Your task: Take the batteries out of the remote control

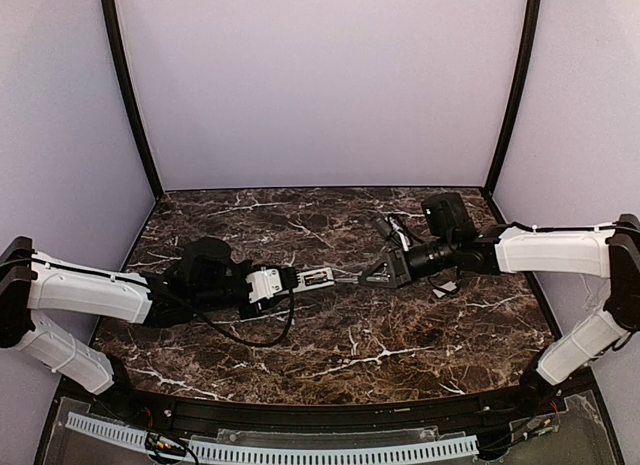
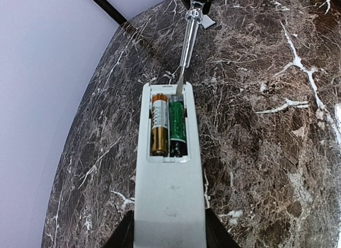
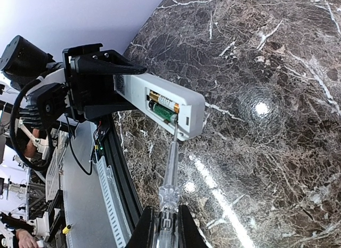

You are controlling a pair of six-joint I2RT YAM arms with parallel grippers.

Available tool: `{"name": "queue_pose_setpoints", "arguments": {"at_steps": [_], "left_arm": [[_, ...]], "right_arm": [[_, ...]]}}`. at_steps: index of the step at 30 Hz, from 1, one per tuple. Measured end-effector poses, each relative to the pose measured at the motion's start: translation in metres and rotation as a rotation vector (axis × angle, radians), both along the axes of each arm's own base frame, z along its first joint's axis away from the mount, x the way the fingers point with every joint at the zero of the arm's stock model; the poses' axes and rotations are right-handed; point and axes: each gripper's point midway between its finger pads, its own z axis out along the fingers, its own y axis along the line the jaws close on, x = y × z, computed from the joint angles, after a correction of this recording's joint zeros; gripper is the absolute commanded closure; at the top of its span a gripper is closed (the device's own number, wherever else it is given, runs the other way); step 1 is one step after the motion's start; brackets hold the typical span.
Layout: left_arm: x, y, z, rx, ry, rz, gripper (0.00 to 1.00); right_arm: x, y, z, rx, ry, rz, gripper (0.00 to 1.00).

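My left gripper point(image 2: 169, 234) is shut on the white remote control point(image 2: 169, 200), holding it above the table with its battery bay open and facing up. Two batteries lie in the bay: a gold one point(image 2: 159, 125) and a green one point(image 2: 177, 122). My right gripper point(image 3: 166, 226) is shut on a clear-handled screwdriver point(image 3: 170, 178). Its metal tip point(image 2: 180, 88) rests at the far end of the green battery point(image 3: 162, 112), inside the bay. In the top view the remote control point(image 1: 312, 278) and the screwdriver point(image 1: 350, 279) meet mid-table between the grippers.
A small white cover piece point(image 2: 206, 22) lies on the marble table point(image 2: 266, 152) beyond the screwdriver. A black block point(image 1: 447, 215) and cables are part of my right arm's wrist. A black rail and perforated strip point(image 1: 300, 447) run along the near edge.
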Motion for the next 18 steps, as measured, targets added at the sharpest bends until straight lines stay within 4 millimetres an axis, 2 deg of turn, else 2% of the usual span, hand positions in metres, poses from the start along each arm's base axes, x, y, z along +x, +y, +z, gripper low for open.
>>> {"name": "queue_pose_setpoints", "arguments": {"at_steps": [18], "left_arm": [[-0.002, 0.004, -0.028, 0.089, 0.033, -0.011, 1.0]], "right_arm": [[0.001, 0.005, -0.03, -0.008, 0.068, 0.036, 1.0]]}}
